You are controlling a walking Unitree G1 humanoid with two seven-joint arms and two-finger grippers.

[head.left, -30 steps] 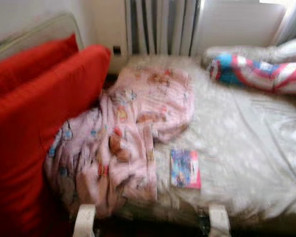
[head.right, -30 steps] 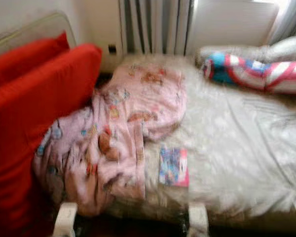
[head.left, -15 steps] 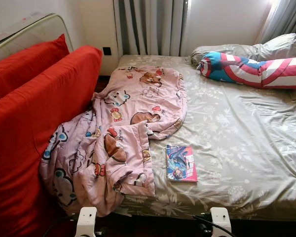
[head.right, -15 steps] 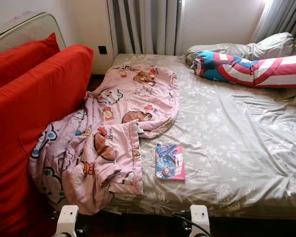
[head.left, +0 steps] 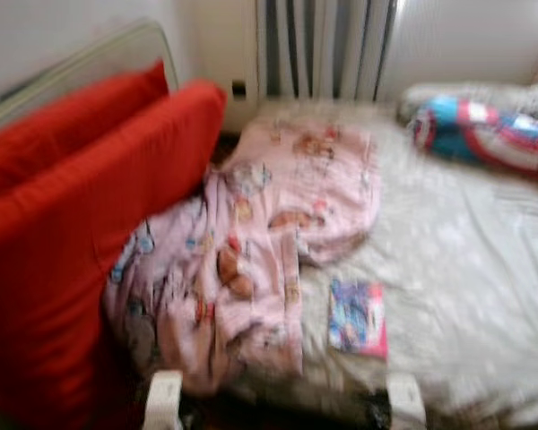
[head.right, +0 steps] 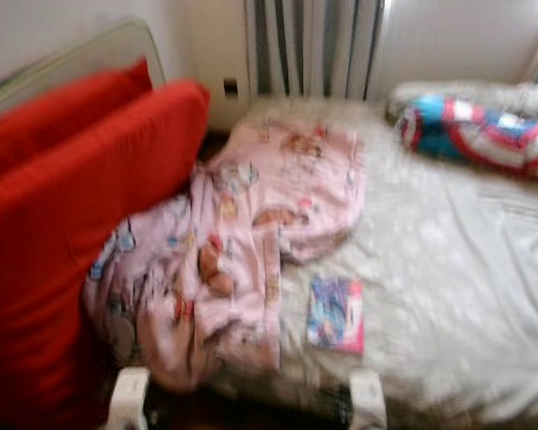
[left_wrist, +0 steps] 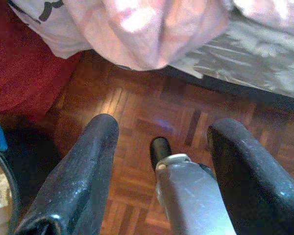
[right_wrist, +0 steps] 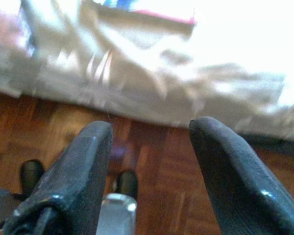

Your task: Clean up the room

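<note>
You were at the approach step: both hands hung empty, fingers apart, left hand [left_wrist: 159, 169] and right hand [right_wrist: 149, 169] above the floor. The book [head.right: 335, 314] lay on the bed [head.right: 448, 260], blanket [head.right: 242, 242] at its 9 o'clock; next, reach for the book.

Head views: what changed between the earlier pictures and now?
Only the camera moved: the whole scene has shifted right and blurred. The pink blanket and book lie as before on the bed, the red cushions beside it. Both grippers hang over the wooden floor, jaws open, holding nothing.
</note>
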